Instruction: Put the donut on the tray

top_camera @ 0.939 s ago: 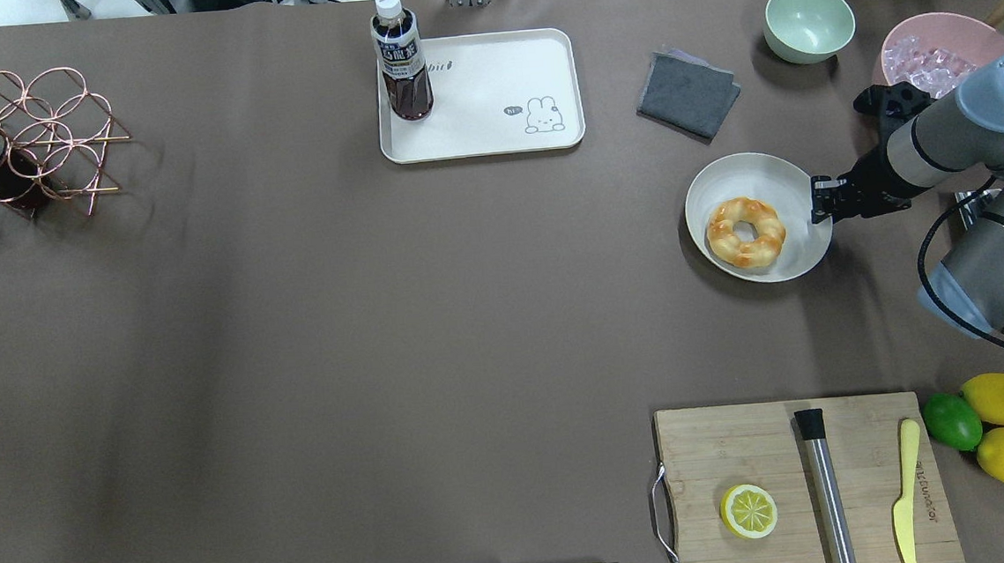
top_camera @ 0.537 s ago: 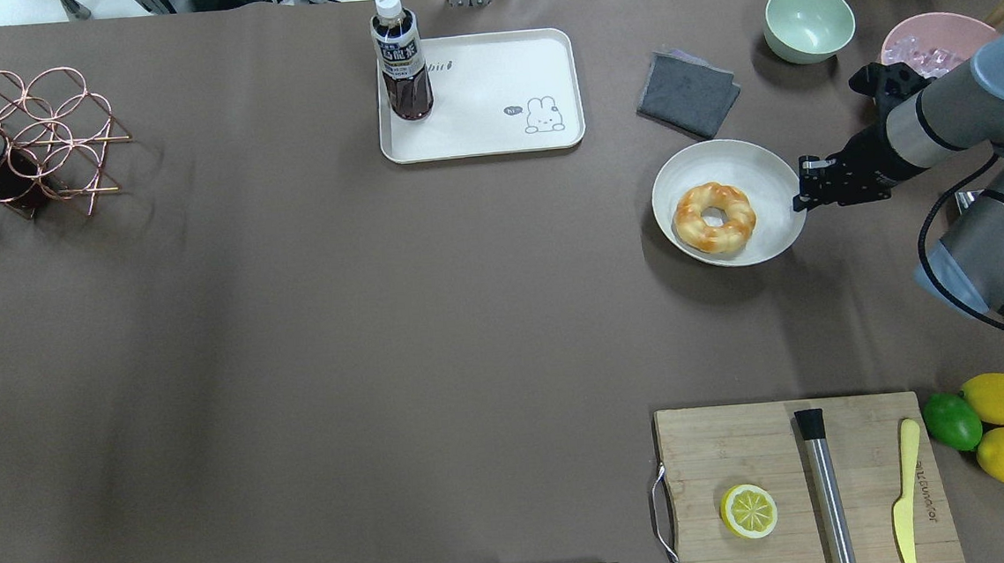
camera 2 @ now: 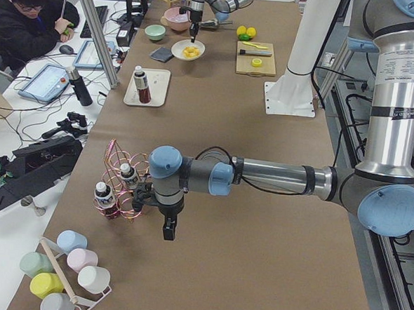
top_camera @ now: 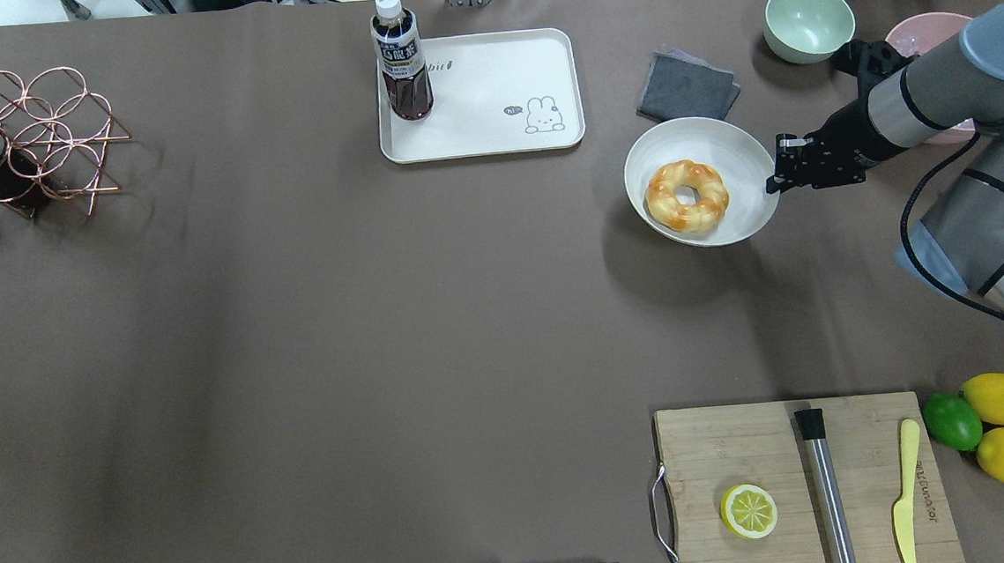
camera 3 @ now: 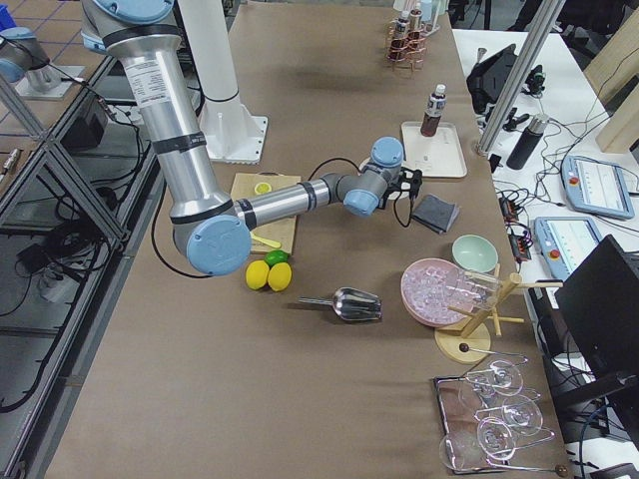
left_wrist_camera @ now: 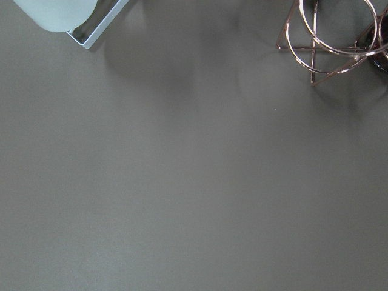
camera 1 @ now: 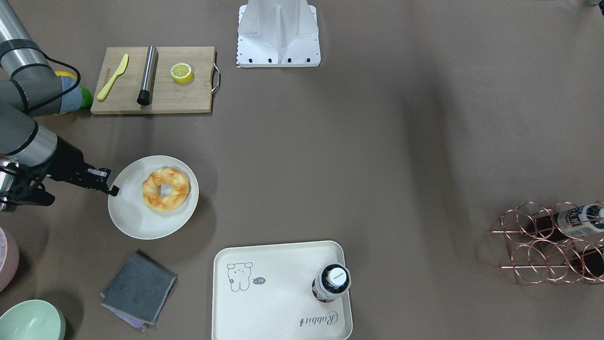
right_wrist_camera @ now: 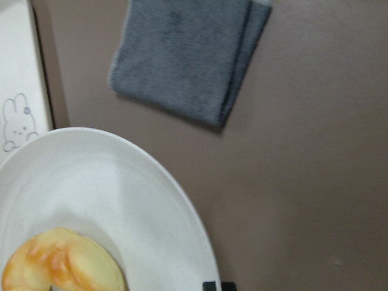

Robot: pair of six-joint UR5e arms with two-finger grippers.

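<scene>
1. The right claw (top_camera: 775, 179) is closed on the right rim of the round off-white plate (top_camera: 722, 138). Hold the plate level, so that the golden-yellow ring-shaped donut (top_camera: 687, 195) does not slide.
2. The donut lies on the plate, just left of the claw, not touching it.
3. The cream rectangular tray (top_camera: 489, 97) stands further left and farther, with a dark bottle (top_camera: 403, 68) on its left part.
</scene>
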